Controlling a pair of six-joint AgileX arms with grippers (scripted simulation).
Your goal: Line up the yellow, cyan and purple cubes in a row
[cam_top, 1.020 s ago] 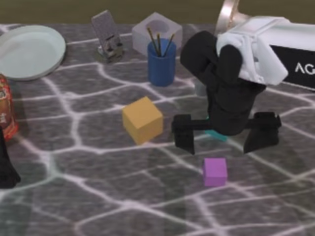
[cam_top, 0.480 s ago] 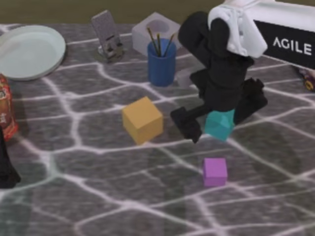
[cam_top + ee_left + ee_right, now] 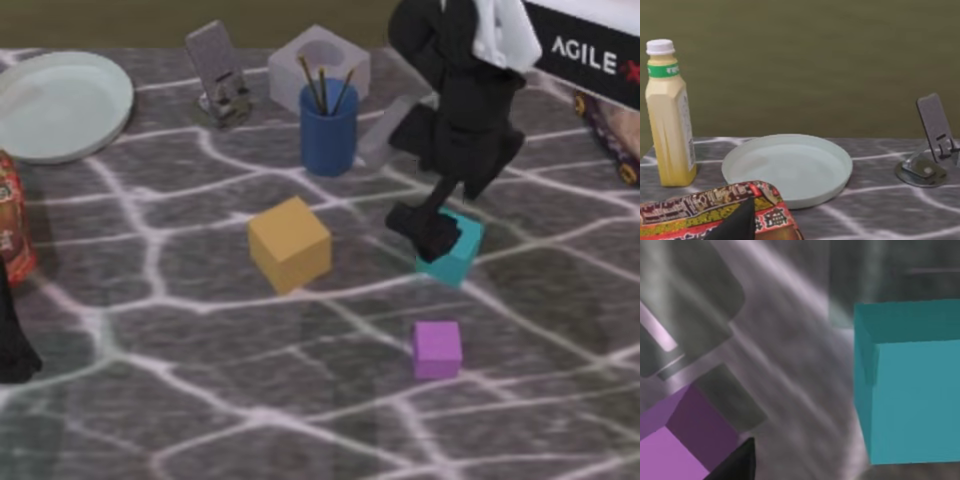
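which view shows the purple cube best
The top view: the purple cube sits whole and unobstructed on the table, toward the viewer from the cyan cube that the right gripper is over. The right wrist view catches only a cropped corner. The left wrist view does not show it.

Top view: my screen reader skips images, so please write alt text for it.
The right gripper hangs over the cyan cube at mid-table, with the yellow cube to its left and the purple cube nearer the camera. A blue cup stands behind.
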